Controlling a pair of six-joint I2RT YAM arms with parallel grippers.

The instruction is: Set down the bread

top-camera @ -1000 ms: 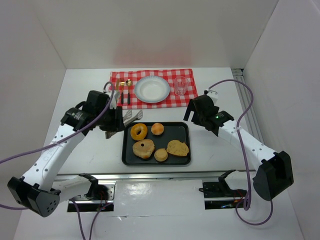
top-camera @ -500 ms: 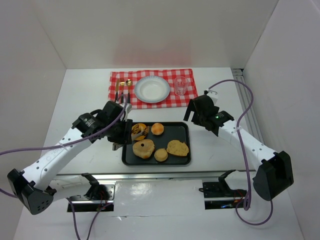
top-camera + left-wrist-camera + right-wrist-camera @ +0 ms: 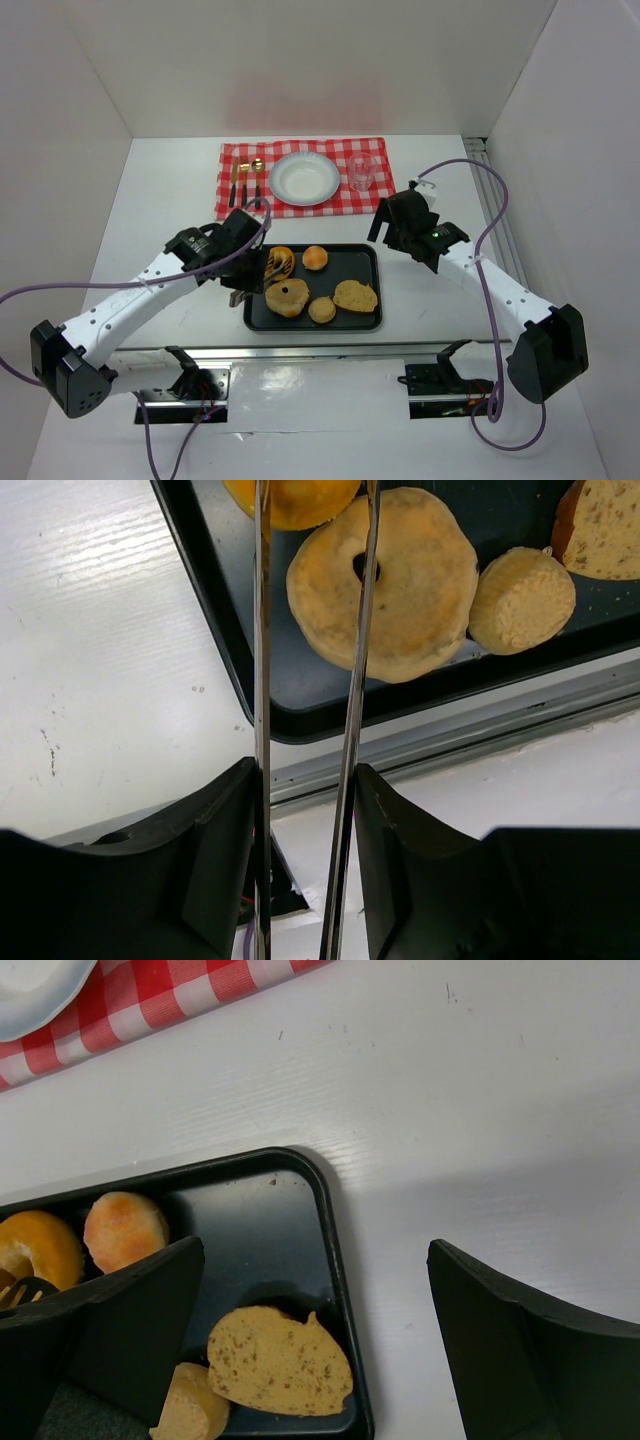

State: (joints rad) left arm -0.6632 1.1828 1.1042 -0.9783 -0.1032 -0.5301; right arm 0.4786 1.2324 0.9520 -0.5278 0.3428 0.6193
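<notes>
The bread (image 3: 280, 262) is an orange glazed ring at the back left of the black tray (image 3: 352, 262). My left gripper (image 3: 243, 268) hangs over the tray's left edge, shut on a pair of metal tongs (image 3: 270, 266). In the left wrist view the tongs' two blades (image 3: 262, 630) run up from my left gripper (image 3: 305, 780) to the bread (image 3: 300, 498) at the top edge; their tips are cut off. I cannot tell if they pinch it. My right gripper (image 3: 388, 224) hovers open by the tray's back right corner, holding nothing (image 3: 315, 1250).
On the tray also lie a pale bagel-like piece (image 3: 287, 297), a round bun (image 3: 316, 257), a small roll (image 3: 322, 309) and a seeded slice (image 3: 355, 295). Behind it, a red checked cloth (image 3: 375, 150) carries a white plate (image 3: 304, 178), a glass (image 3: 361, 172) and cutlery (image 3: 246, 182).
My left arm has lowered over the tray's left edge. The tongs have come down onto the bread and narrowed slightly. The right arm has not moved.
</notes>
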